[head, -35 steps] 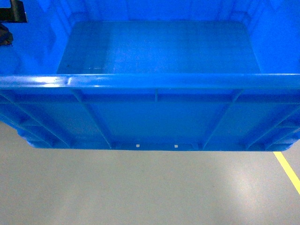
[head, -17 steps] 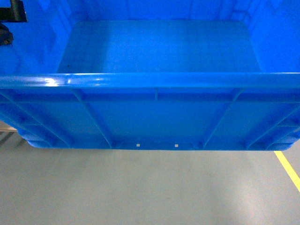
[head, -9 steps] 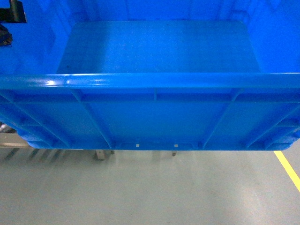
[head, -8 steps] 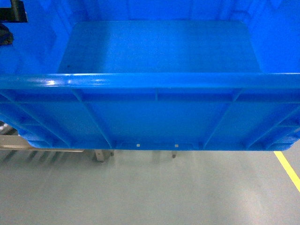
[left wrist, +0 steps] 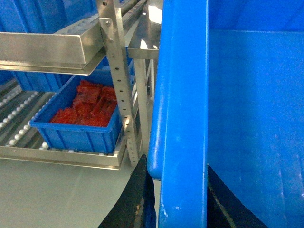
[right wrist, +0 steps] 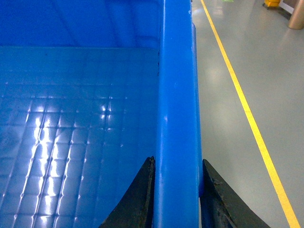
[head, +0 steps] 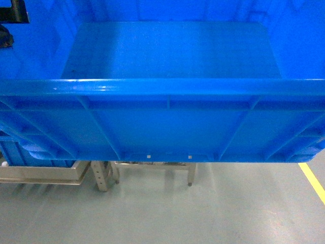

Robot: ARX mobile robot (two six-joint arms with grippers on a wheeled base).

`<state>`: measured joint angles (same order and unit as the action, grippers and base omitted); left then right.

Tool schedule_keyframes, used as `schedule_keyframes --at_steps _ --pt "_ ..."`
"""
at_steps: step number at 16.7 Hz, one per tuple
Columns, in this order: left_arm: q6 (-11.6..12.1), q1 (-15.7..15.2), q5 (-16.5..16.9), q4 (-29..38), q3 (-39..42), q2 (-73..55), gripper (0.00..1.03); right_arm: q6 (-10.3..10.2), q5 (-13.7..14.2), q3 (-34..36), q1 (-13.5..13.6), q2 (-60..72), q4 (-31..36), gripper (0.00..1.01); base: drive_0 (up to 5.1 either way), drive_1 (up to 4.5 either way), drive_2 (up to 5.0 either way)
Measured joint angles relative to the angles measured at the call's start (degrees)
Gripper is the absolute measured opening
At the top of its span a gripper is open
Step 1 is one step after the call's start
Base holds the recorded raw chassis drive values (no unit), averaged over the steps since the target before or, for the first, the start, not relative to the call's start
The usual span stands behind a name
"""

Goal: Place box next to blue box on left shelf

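Fig.: crate (head: pixel 167 122) carried w/ left gripper (left wrist: pixel 173 199) and right gripper (right wrist: pixel 175 190) each clamped on a side rim. Shelf (head: pixel 45 173) w/ small blue box (left wrist: pixel 78 128) had newly entered view below-left, so approach was under way; placement not yet begun.

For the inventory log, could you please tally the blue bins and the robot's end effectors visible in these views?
Carried box: 1
Small bin holding red parts on the shelf: 1
Bins further back in the rack, partly hidden, count uncertain: at least 1
End effectors, each clamped on the box's rim: 2, left and right
Total: at least 5
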<state>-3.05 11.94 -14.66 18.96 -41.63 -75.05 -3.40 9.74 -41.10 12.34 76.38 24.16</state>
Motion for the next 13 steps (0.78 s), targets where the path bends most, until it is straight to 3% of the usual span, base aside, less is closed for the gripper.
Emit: schedule_keyframes --at_steps 13 --pt "0.0 0.2 -0.1 0.0 0.0 0.0 0.16 0.0 0.1 0.0 0.0 0.0 0.0 0.21 -4.8 1.61 3.4"
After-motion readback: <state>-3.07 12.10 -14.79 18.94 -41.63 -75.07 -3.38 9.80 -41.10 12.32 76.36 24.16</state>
